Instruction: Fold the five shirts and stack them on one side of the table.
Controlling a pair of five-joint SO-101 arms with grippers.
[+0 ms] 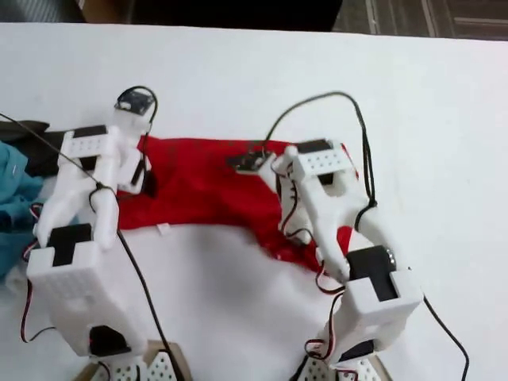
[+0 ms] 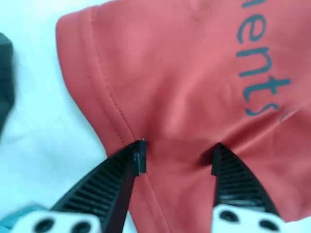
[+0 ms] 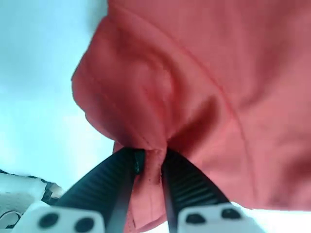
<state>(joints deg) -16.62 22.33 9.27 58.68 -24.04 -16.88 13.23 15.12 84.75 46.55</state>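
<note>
Red shirt (image 1: 198, 190), lying crumpled mid-counter (image 1: 413, 95), is being gripped at a bunched fold by the closed right hand (image 3: 153, 162). The left hand (image 2: 177, 160) is being held open, jaws spread over the shirt's stitched hem, with a teal shirt (image 1: 12, 190) and a dark garment (image 1: 28, 139) heaped at the counter edge beside that arm.

Bright, even light all over.
My white table (image 1: 429, 95) glares almost blank; faint shadows lie in the red shirt (image 1: 198, 190) folds.
</note>
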